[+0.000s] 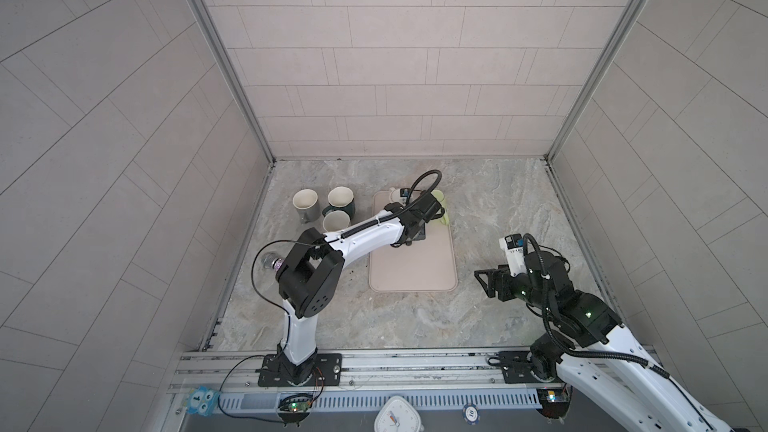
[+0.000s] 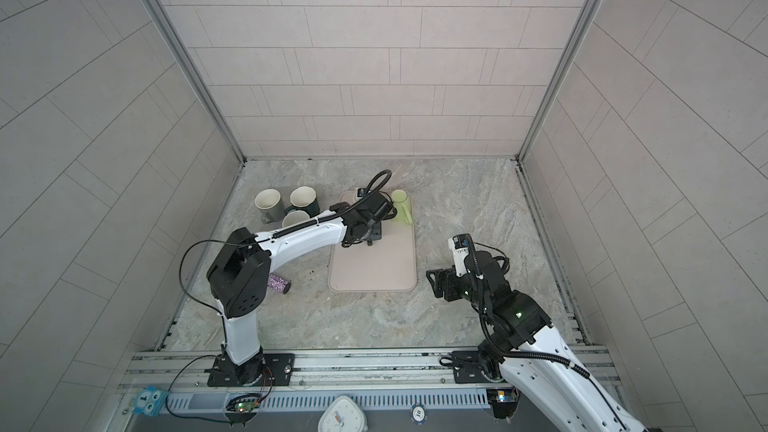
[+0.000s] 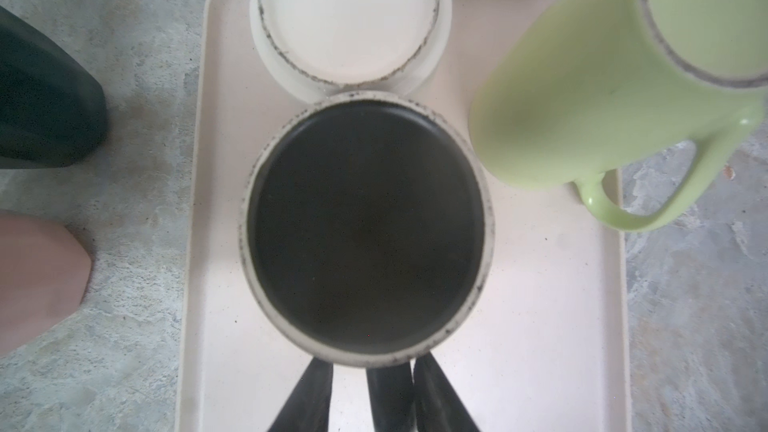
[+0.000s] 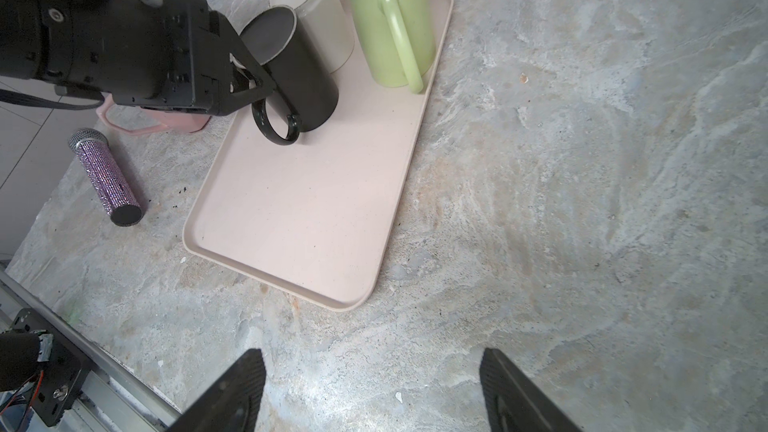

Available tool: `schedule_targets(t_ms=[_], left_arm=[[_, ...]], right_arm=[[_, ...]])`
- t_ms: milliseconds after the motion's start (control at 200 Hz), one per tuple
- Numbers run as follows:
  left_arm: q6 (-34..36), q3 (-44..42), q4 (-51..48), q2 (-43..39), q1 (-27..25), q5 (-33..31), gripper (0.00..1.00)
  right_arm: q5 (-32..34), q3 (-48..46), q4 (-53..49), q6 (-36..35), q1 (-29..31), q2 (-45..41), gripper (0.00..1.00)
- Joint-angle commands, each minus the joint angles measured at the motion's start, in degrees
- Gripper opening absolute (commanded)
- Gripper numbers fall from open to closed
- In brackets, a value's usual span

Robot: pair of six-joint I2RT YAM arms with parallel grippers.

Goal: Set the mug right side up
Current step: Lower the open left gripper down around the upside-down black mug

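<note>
Starting big: marble counter (image 1: 498, 209), with the left arm (image 1: 365, 238) stretched from the near edge out over the pink tray (image 1: 415, 272), forearm nearly level, wrist tipped down. Right arm (image 1: 582, 313) sits folded by the near right corner, its pincer (image 4: 372, 357) spread wide over bare counter. Black mug (image 4: 303, 76) is bottom-up on the tray's far half, tight against the white mug (image 4: 324, 22), with the green mug (image 4: 390, 22) at the tray's far right corner. Left pincer (image 3: 372, 371) straddles the black mug's handle (image 4: 276, 126), narrowly spread, with a gap on one side.
</note>
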Motion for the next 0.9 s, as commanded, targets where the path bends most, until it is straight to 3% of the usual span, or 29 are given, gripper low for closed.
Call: schedule_targets(t_ms=[0,205,315,495,896], left_arm=[[0.7,1.3,-3.3,0.7,0.5,-2.4,0.34],[1.0,-1.3,-3.6,-0.8,1.8,-2.7,0.33],[1.1,-2.7,-2.2,-2.4,2.2,-2.2,0.27],[4.0,-2.6,-1.7,-2.2,3.0,1.2,0.24],[4.7,-1.8,-3.5,-1.4,3.3,1.1,0.19]], right_arm=[[0.5,0.2,-1.1,-0.2,-0.2,-0.1,0.82],[0.7,0.0,-1.1,-0.2,-0.2,-0.2,0.82],[0.8,-0.1,-1.1,-0.2,-0.2,-0.2,0.82],[0.9,-0.2,-1.1,-0.2,-0.2,-0.2,0.82],[0.8,-0.5,-0.9,-0.1,-0.2,-0.2,0.82]])
